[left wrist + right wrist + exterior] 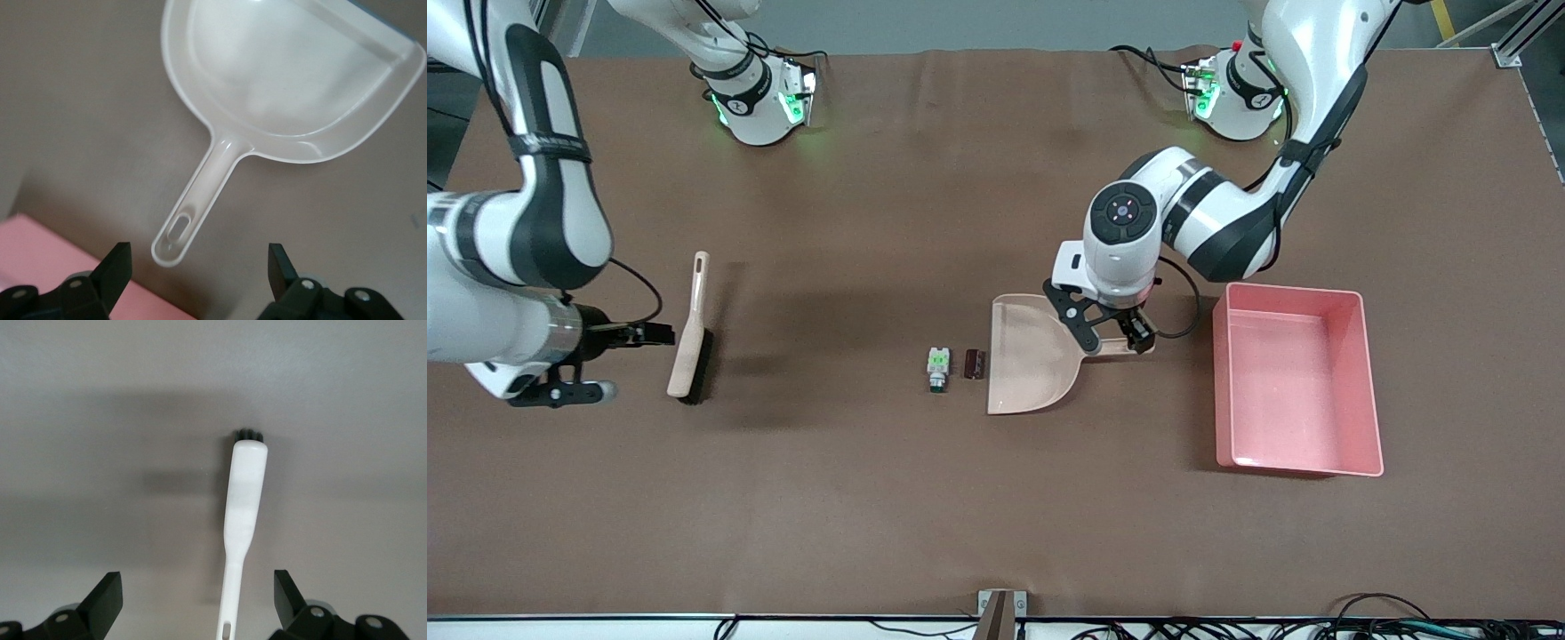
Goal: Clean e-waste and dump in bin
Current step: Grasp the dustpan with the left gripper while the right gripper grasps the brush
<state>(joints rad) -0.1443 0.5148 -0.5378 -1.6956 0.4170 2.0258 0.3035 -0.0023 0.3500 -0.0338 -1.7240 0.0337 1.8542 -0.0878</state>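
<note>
Over the dustpan [1032,356] handle, the left gripper [1113,336] hangs wide open, empty; right gripper [618,360] open beside brush [690,333]

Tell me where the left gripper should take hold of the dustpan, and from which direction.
Grip the dustpan by its slim handle, coming straight down from above. The pan lies flat on the table, and the handle juts toward the bin, clear of it. The left gripper already hangs open over the handle's end, fingers astride it, so a short descent should do.
</note>
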